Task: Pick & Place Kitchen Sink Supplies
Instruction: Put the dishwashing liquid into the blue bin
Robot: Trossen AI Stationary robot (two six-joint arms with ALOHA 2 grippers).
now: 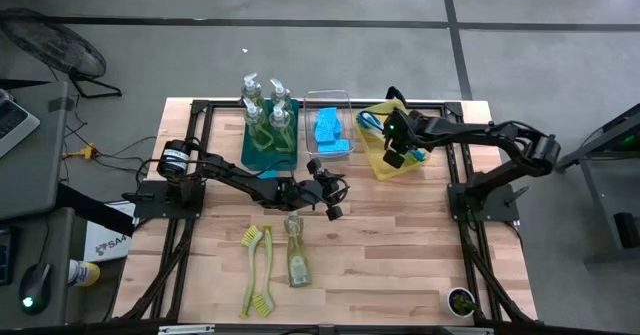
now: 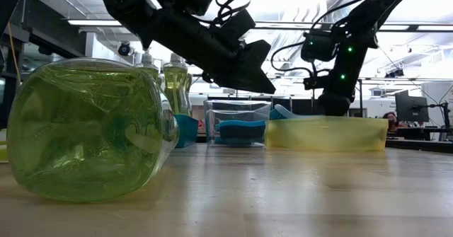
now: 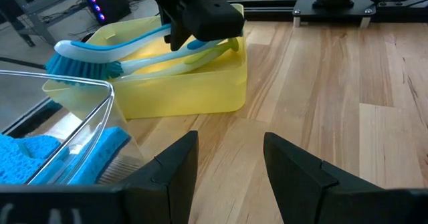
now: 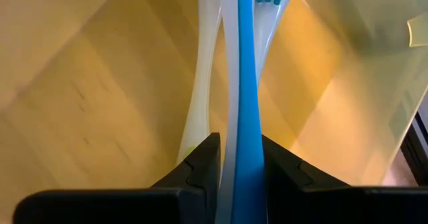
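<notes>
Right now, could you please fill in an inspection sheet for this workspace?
Surface: wooden table, potted plant at right front.
Job's things: soap bottles in teal bin; sponges in clear bin; brushes in yellow bin; one bottle and two green brushes lying on table.
Clutter: the potted plant.
Grippers: left gripper open, empty, mid-table; right gripper on blue brush over yellow bin.
Cables: along arms; loose one off table's left.
Surroundings: concrete floor, fan.
</notes>
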